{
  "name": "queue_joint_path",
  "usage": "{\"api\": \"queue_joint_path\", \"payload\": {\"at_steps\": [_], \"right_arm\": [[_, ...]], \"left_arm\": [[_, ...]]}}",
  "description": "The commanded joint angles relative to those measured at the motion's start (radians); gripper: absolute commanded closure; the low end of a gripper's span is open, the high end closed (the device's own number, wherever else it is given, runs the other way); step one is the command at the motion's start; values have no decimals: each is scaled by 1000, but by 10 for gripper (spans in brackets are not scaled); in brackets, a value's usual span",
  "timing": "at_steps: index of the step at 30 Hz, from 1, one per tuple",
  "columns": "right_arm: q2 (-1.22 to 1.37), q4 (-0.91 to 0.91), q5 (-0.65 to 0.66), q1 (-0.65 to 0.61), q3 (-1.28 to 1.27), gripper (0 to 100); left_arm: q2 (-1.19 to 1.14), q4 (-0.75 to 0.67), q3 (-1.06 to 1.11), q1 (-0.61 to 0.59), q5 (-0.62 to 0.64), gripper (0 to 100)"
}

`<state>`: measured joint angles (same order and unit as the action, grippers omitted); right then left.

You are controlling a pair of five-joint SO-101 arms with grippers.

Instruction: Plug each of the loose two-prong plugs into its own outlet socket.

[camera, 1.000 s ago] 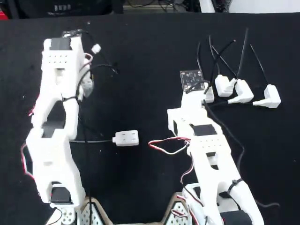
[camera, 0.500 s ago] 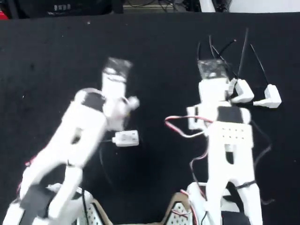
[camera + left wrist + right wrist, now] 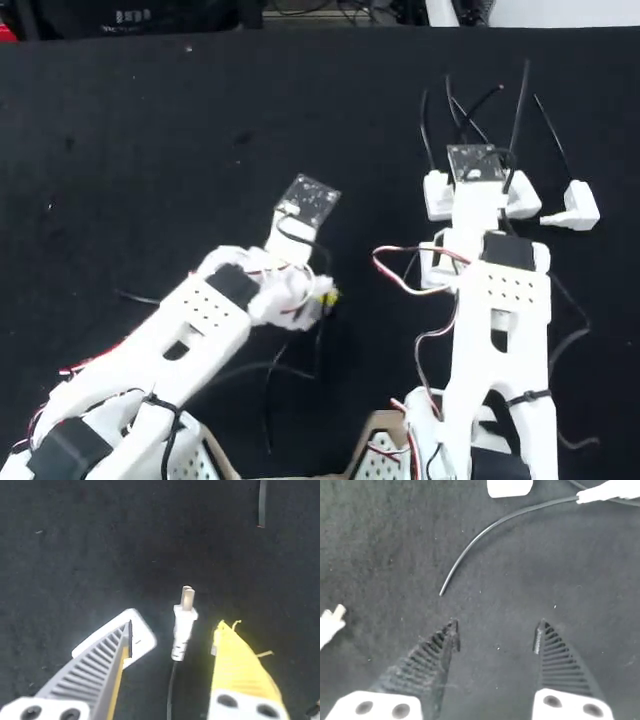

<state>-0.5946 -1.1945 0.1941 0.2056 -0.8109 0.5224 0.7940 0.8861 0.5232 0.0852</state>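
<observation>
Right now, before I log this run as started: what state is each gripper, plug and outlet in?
left gripper: open, around the near plug, not touching it.
near plug: loose on the cloth, prongs bare.
outlet block: partly behind a finger; no plug in the part that shows.
right gripper: open, empty.
far-right plug: plugged into its outlet block.

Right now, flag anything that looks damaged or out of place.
The yellow covering on one finger of the left gripper is frayed, with strands sticking out. The black cord of a plug ends free.
</observation>
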Motion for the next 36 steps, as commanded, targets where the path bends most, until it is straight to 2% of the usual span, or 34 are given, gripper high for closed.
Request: {"api": "queue_joint_path", "payload": {"at_steps": [1,7,12,16,18,23,32,36], "right_arm": [[-5,-11,8,-51,-45,769],[-5,-2,-43,-328,-145,769],[1,38,-321,-539,-143,769],[2,84,-477,-666,-156,769],[2,107,-549,-701,-179,766],[2,318,-663,-767,-300,766],[4,629,-747,-776,-429,769],[4,669,-749,-775,-456,769]], "left_arm": [[81,18,-62,-139,-3,720],[180,41,33,-348,-8,720],[236,-68,174,-470,0,720],[269,-186,274,-509,0,720],[278,-229,318,-509,0,720],[296,-256,358,-504,0,720],[333,-250,364,-504,0,720],[353,-250,364,-509,0,737]]}}
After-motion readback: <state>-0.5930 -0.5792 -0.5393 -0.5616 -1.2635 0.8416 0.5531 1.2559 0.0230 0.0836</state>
